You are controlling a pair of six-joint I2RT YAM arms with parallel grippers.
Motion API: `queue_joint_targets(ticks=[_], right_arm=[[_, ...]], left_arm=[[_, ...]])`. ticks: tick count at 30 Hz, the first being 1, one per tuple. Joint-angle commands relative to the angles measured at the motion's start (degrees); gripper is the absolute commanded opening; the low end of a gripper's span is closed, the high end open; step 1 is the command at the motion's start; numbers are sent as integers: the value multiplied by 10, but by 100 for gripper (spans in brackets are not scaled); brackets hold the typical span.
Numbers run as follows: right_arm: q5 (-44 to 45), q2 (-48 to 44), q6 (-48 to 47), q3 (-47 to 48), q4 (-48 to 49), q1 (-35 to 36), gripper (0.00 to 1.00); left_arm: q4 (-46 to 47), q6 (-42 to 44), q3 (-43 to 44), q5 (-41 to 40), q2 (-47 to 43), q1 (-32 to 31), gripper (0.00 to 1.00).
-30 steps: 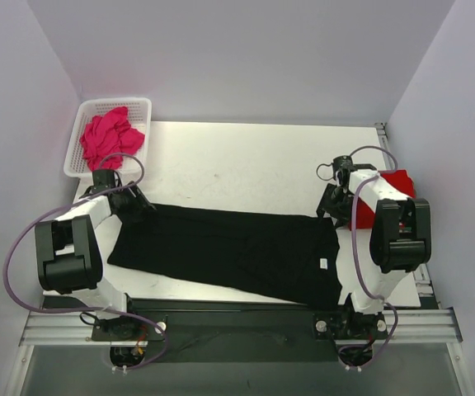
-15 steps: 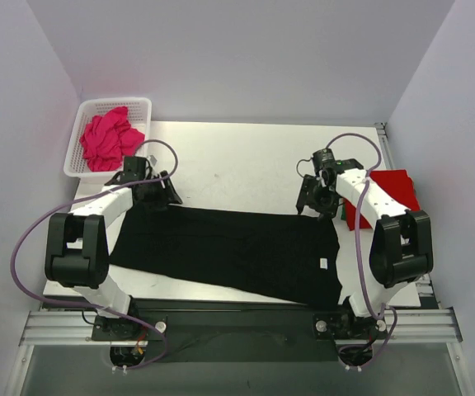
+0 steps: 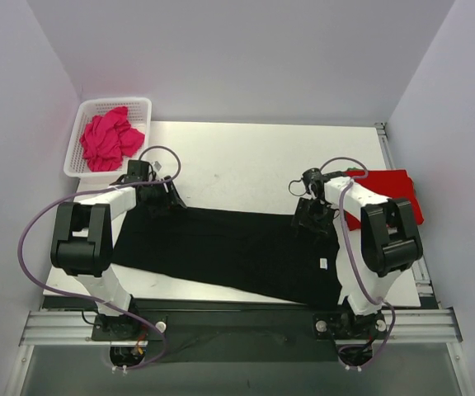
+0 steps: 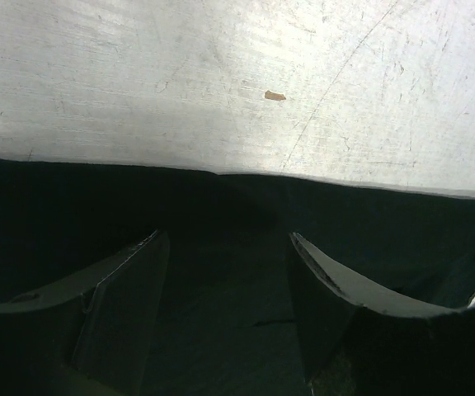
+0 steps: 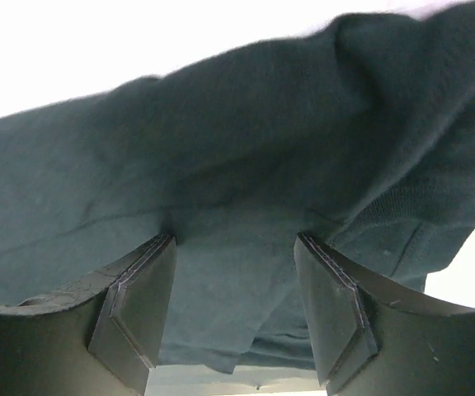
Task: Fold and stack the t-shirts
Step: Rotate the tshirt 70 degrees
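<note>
- Black t-shirt (image 3: 229, 252) lies spread flat across the near half of the worktop (image 3: 246, 161). It runs across the middle, well short of the left and right edges. Its near right corner comes down to the worktop's near edge.
- A small white label (image 3: 323, 264) shows on the black t-shirt, toward its right end.
- Left pincer (image 3: 170, 198) is low over the far left corner of the black t-shirt, just at the cloth's far hem.
- Left wrist view: the left pincer (image 4: 225, 305) stands wide, with dark cloth lying flat under the gap and both fingers (image 4: 126, 297) apart from each other. Nothing is pinched. Bare scratched worktop (image 4: 237, 66) lies beyond the hem, with a small brown fleck (image 4: 275, 96) on it.
- Right pincer (image 3: 308, 219) is low at the far right corner of the black t-shirt.
- Right wrist view: the right pincer (image 5: 233, 313) is also wide. The black t-shirt (image 5: 246, 173) is rumpled and bunched across and beyond the gap. The fingers (image 5: 336, 313) are not closed on it.
- Red t-shirt (image 3: 396, 191) sits folded at the right edge of the worktop, just beside the right arm and apart from the black one.
- Pink t-shirt (image 3: 108, 140) is crumpled inside the white mesh basket (image 3: 143, 106) at the far left corner.
</note>
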Motion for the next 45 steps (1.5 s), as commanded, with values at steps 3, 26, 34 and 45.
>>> queue_joint_targets(ticks=[3, 26, 34, 45], right_arm=[[25, 54, 14, 33, -31, -6, 60], [37, 296, -71, 553, -195, -36, 61], [5, 174, -91, 432, -182, 1, 61], [-88, 88, 24, 159, -69, 60, 60]], left_arm=[[-40, 26, 1, -62, 5, 5, 70], [-84, 110, 36, -39, -66, 0, 75], [-64, 107, -1, 13, -74, -14, 75], [-85, 96, -19, 9, -60, -20, 75]])
